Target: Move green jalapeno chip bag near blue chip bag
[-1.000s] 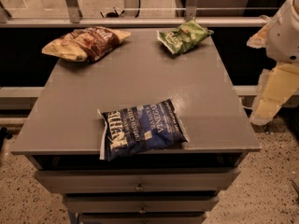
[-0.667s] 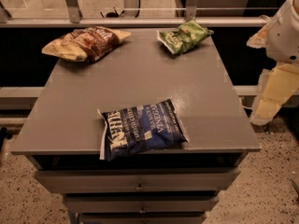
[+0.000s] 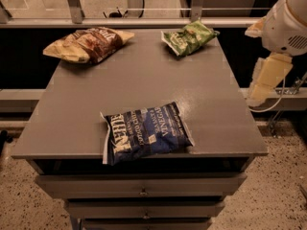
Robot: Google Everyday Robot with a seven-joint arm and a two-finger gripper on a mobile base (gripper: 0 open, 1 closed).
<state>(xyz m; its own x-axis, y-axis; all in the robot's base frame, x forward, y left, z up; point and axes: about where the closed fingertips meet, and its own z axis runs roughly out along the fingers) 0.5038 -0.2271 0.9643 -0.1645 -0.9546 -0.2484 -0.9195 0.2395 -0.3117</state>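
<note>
Grey table [image 3: 144,75] is viewed from its front edge; three bags are laid flat on its top.

Green jalapeno chip bag [image 3: 188,36] is found at the far right corner; its white end edge is turned towards the left, and its right end reaches the table's right edge.

Blue chip bag [image 3: 144,132] is placed near the front edge, a little left of centre; white lettering is shown face up, and a white sealed edge is seen on its left side; its lower left corner is set at the front lip of the table.

The two bags are recorded as well apart, with bare table top between them.

Brown-and-yellow chip bag [image 3: 88,43] is noted at the far left corner, well apart from the blue bag and separated from the green one by a short stretch of bare top.

Robot arm [image 3: 288,20] is seen off the right side of the table; a white rounded housing is noted at upper right.
A cream part hung beneath the housing is taken, with some doubt, to be the gripper [image 3: 268,78]; it is held beside the right table edge, apart from the table and from every bag; it is wide open.

Drawers [image 3: 141,186] are seen shut under the top; a speckled floor [image 3: 283,195] is noted below.
</note>
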